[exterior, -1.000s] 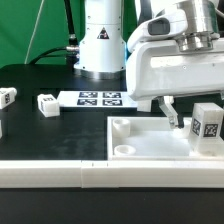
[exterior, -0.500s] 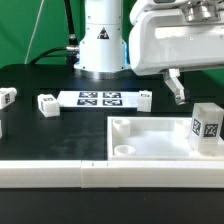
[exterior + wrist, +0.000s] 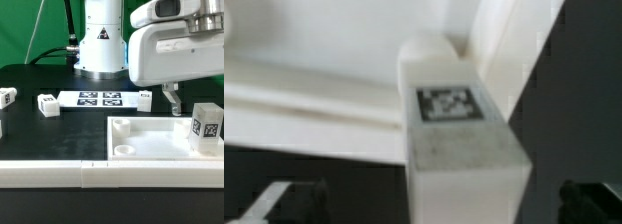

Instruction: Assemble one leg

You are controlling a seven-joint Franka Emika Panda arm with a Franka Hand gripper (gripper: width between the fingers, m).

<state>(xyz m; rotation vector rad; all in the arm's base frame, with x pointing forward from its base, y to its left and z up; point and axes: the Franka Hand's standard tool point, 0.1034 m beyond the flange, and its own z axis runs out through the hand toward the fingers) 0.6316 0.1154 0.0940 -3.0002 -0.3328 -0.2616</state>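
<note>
A leg [image 3: 207, 125], a short white post with a black-and-white tag, stands upright on the right part of the large white panel [image 3: 150, 140]. My gripper [image 3: 171, 99] hangs open above the panel, up over that leg, holding nothing. In the wrist view the tagged leg [image 3: 452, 120] fills the middle, with the panel [image 3: 313, 95] behind it. The gripper [image 3: 438, 200] has its dark fingertips [image 3: 283, 202] wide apart on either side of the leg and not touching it.
Three more white legs lie on the black table: one at the exterior view's far left [image 3: 8, 96], one further right [image 3: 47, 103], and one by the panel's far edge [image 3: 144, 99]. The marker board [image 3: 100, 98] lies in front of the robot base [image 3: 100, 45].
The gripper has risen from just above the panel and shifted slightly toward the exterior view's right. The leg on the panel and the loose legs have not moved.
</note>
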